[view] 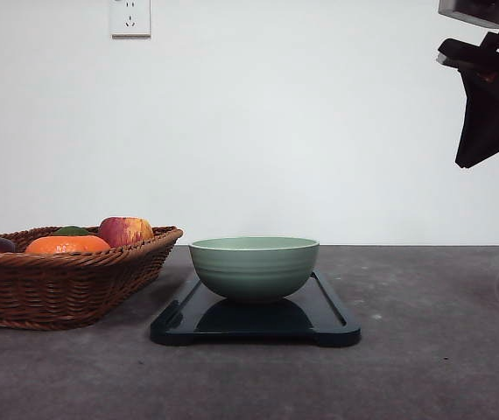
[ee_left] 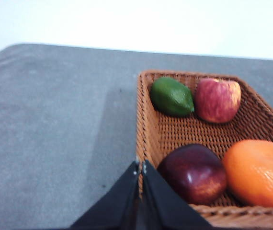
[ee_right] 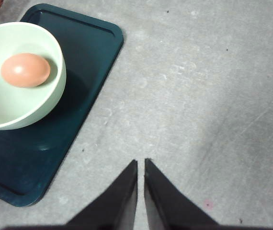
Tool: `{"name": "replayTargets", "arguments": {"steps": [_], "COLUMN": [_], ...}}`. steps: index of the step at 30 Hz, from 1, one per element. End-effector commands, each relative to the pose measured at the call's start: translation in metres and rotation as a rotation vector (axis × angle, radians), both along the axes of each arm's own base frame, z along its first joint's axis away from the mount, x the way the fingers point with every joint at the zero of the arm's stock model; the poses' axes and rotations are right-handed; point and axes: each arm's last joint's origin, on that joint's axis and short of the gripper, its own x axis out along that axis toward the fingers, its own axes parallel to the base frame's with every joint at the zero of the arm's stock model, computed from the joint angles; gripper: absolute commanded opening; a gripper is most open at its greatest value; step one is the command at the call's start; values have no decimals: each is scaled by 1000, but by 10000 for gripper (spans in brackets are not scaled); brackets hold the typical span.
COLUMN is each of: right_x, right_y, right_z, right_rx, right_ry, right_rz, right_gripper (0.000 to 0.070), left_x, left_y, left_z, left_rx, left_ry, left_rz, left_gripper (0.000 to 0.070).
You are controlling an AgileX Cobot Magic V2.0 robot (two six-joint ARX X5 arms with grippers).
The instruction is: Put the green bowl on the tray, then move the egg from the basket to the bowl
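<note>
On the grey table [view: 425, 350] the egg [ee_right: 25, 70] sits in my green bowl [view: 254, 267] on the tray [view: 337, 325], both claws closed, empty; seemingly nothing remains.

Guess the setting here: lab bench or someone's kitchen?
Probably a lab or test bench staged as a kitchen scene. A bare grey tabletop meets a blank white wall with one power outlet, and the props are few: wicker basket of fruit, and a green bowl on a dark tray.
</note>
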Motion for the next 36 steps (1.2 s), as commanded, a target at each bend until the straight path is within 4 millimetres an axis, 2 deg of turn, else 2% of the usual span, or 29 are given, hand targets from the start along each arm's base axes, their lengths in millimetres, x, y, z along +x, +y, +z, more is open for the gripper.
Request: {"name": "replayTargets", "arguments": {"steps": [1,23,26,31,36], "right_x": [2,2,0,-19,-46], "right_y": [2,2,0,-11,-23], "right_z": [2,2,4,15,4], "right_rx": [-1,-4,-63,-84,-65], "right_ry": [-13,-15,-50,-166,-305], "right_rz": [9,10,41,11,-26], "right_gripper": [15,15,15,15,15], "left_x": [1,1,1,1,1], "left_y": [0,1,1,1,1], "left_z": [-5,-6,-6,-6,-6], "left_rx": [8,7,7,7,7], "left_ry": [-12,-4,-3,-3,-3], "left_rz": [8,8,8,8,8], "left_gripper": [0,0,0,0,0]}}
